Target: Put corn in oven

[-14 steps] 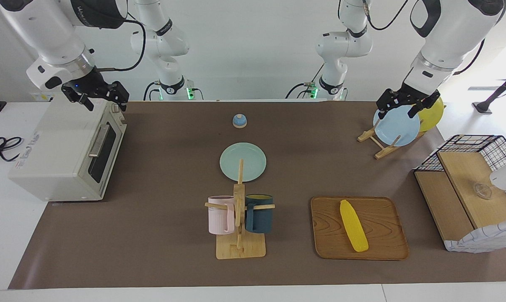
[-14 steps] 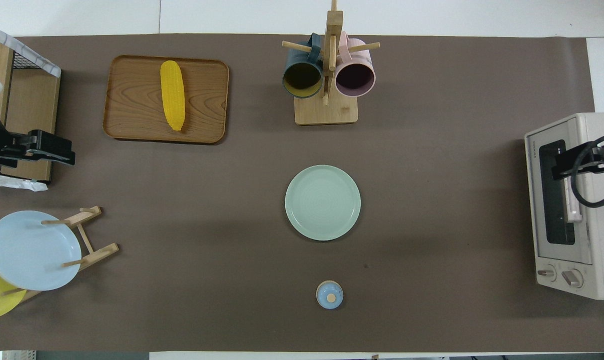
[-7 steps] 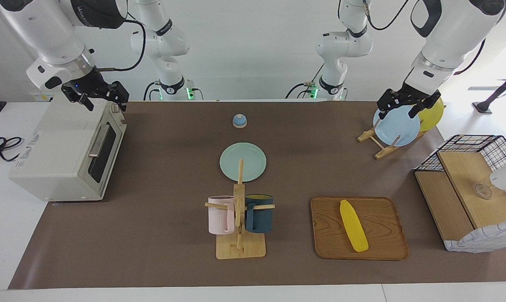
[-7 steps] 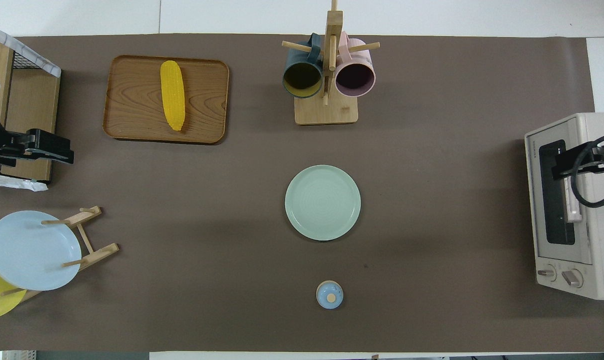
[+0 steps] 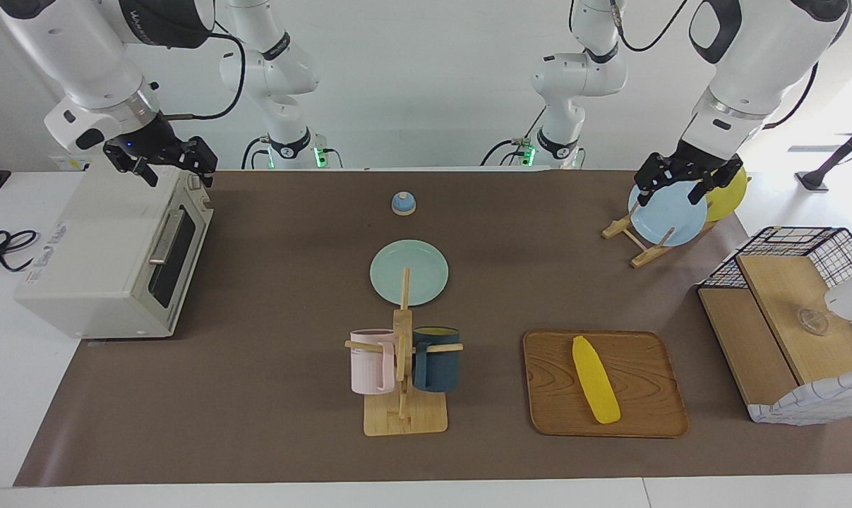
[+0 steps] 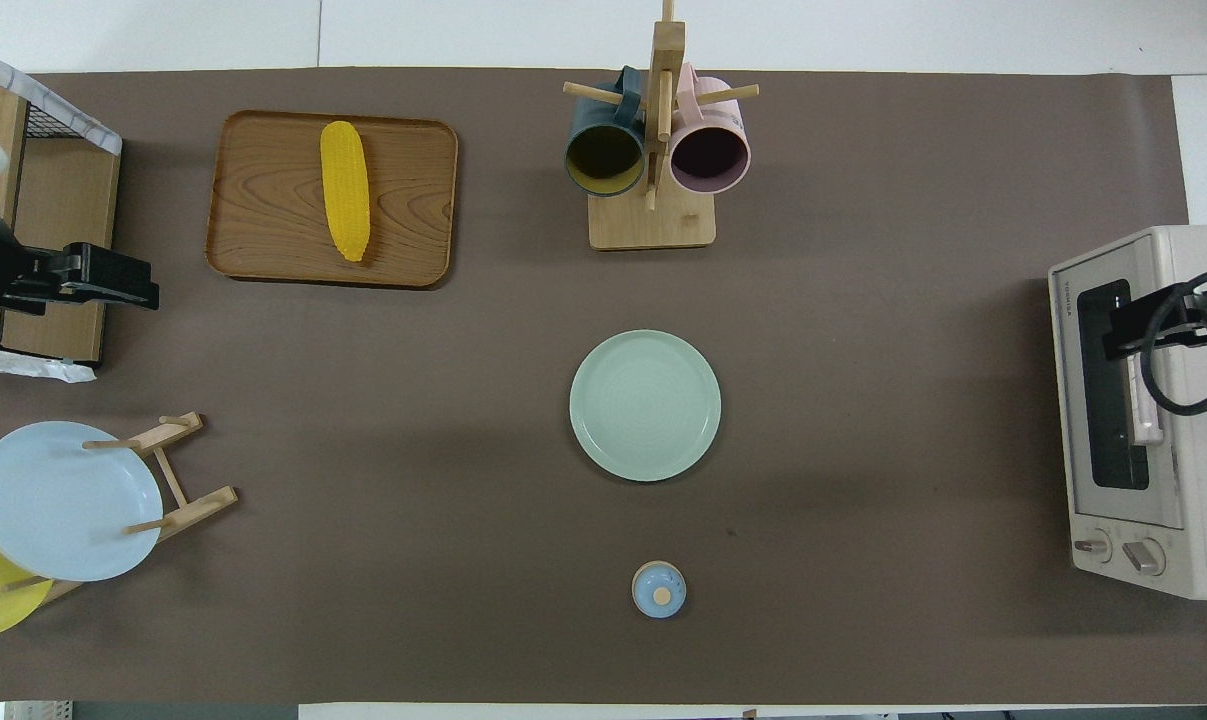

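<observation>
The yellow corn (image 5: 596,379) (image 6: 345,204) lies crosswise on a wooden tray (image 5: 644,416) (image 6: 413,200), with nothing touching it. At the right arm's end of the table stands the off-white oven (image 5: 94,261) (image 6: 1193,480), its dark glass door shut. My right gripper (image 5: 171,169) (image 6: 1143,330) hangs open and empty over the oven's top, above the door. My left gripper (image 5: 673,185) (image 6: 113,285) is open and empty too, raised over the stretch between the plate rack and the wooden shelf, well apart from the corn.
A green plate (image 5: 409,272) lies mid-table. A mug rack (image 5: 404,416) holding a pink and a dark blue mug stands farther from the robots, beside the tray. A small blue bell (image 5: 403,203), a plate rack (image 5: 669,215) and a wire-sided wooden shelf (image 5: 786,331) are also here.
My left gripper has drifted slightly toward the tray. The right gripper, the corn and the oven have stayed put.
</observation>
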Action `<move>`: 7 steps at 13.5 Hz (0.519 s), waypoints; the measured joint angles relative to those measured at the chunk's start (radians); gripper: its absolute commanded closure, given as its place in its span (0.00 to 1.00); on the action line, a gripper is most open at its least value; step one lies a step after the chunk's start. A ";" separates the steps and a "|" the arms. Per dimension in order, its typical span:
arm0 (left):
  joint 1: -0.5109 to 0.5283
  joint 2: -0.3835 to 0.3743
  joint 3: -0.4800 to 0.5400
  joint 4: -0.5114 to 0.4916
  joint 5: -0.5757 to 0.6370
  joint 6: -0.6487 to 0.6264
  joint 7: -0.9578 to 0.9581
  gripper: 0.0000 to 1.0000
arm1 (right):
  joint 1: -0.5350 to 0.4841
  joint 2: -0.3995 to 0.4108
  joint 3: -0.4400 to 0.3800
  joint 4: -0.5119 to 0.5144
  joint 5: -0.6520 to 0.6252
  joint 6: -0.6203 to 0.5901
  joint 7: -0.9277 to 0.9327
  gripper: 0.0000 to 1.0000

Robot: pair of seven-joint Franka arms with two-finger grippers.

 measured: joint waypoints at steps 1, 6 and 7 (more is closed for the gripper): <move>-0.002 0.013 -0.002 -0.001 -0.006 0.018 0.000 0.00 | 0.000 0.000 0.000 0.000 0.000 0.000 0.000 0.00; -0.057 0.185 -0.004 0.005 -0.028 0.162 -0.001 0.00 | 0.000 0.000 0.000 0.000 0.000 0.000 0.000 0.00; -0.068 0.244 -0.004 0.020 -0.028 0.198 -0.001 0.00 | 0.000 0.000 0.000 0.000 0.000 0.000 0.000 0.00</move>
